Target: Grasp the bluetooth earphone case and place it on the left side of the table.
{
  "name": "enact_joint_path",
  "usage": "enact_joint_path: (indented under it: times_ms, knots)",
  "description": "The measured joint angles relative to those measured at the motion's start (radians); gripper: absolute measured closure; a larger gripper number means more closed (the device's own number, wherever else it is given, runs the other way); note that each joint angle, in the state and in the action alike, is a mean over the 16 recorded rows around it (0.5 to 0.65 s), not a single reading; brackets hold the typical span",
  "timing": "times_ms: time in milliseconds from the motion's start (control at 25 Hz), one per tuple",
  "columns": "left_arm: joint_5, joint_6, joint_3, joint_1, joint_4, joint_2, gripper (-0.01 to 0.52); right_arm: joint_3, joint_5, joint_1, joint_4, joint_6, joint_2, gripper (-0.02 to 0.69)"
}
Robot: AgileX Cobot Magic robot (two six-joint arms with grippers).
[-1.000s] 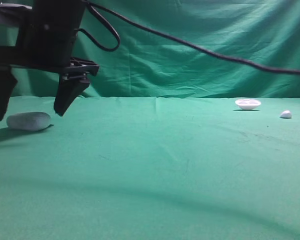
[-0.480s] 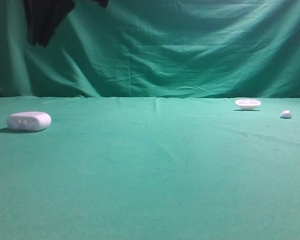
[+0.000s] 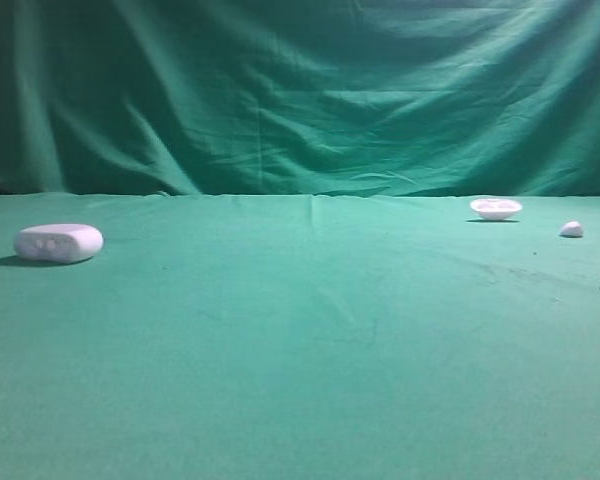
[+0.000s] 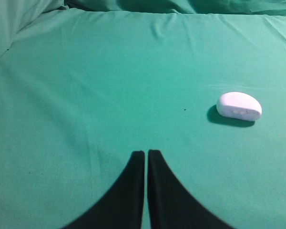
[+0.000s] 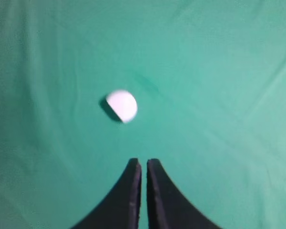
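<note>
Earphone case (image 4: 239, 106) right of left gripper (image 4: 146, 153) (jaws together), apart

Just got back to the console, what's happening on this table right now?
Nothing is being held. The bluetooth earphone case lies on the left side of the table, free of both arms. The left hand is shut and empty above the cloth, the case ahead to its right in its wrist view. The right hand is also shut and empty, over a small white piece. A shallow white dish sits far right.
</note>
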Motion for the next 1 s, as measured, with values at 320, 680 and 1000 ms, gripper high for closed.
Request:
enact_joint_path:
  times_ms: [320, 680, 1000]
  knots:
    - [0.000, 0.000, 0.000, 0.000, 0.000, 0.000, 0.514, 0.393, -0.101, 0.000, -0.040, 0.027, -0.287, 0.665]
    - [0.000, 0.000, 0.000, 0.000, 0.000, 0.000, 0.514, 0.690, -0.187, 0.000, -0.061, -0.002, -0.559, 0.665]
    - [0.000, 0.000, 0.000, 0.000, 0.000, 0.000, 0.514, 0.842, -0.196, 0.000, -0.060, -0.050, -0.699, 0.665]
